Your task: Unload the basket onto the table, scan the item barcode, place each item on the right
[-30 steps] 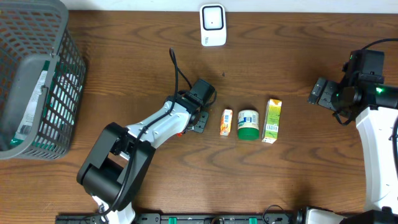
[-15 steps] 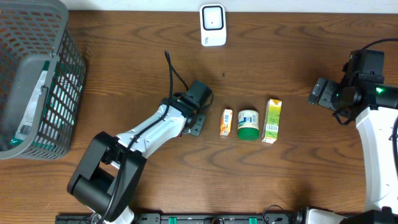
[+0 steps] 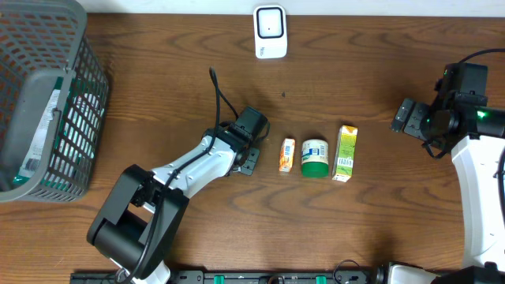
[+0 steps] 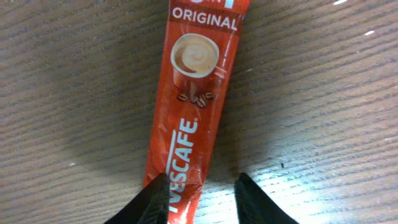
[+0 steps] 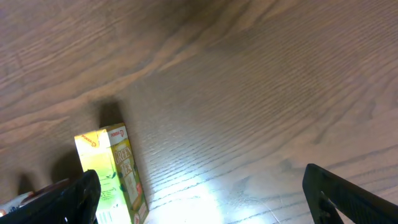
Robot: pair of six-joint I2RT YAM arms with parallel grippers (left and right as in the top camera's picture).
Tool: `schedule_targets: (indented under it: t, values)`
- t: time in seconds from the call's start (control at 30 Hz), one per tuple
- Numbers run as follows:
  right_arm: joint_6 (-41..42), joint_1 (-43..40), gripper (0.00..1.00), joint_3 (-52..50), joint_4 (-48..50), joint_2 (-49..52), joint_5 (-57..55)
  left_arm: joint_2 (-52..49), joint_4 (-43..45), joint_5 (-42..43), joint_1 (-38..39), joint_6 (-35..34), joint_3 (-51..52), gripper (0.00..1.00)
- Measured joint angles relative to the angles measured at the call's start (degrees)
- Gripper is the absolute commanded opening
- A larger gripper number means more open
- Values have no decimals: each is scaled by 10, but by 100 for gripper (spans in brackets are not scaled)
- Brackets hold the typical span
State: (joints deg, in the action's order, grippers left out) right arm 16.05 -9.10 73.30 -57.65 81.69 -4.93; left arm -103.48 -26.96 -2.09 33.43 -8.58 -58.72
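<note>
An orange-red Nescafe coffee stick [image 4: 196,106] lies flat on the wooden table in the left wrist view. My left gripper [image 4: 203,180] hangs low over its near end. The left finger overlaps the stick's edge, the right finger stands off it with bare wood between, so the jaws are open. From overhead the left gripper [image 3: 251,157] hides the stick. The white scanner [image 3: 270,31] stands at the table's far edge. My right gripper [image 3: 405,117] hovers wide open at the right, holding nothing; its view [image 5: 205,199] shows the green tea carton at the lower left.
A small orange carton [image 3: 287,155], a green-and-white tub [image 3: 314,157] and a green tea carton [image 3: 345,153] [image 5: 115,168] stand in a row right of the left gripper. A grey wire basket [image 3: 83,118] with packets inside sits at the far left.
The left wrist has shifted slightly left and back toward the near side, its cable swinging with it. The right arm has not moved.
</note>
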Motion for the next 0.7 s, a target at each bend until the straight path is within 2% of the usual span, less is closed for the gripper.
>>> schedule_targets:
  t: [0.27,0.7]
  values:
    - [0,0,99,0,0,0,0,-3,4,-5,0,-2,0,38]
    - [0,0,99,0,0,0,0,-3,36,-12,1,-3,12,38]
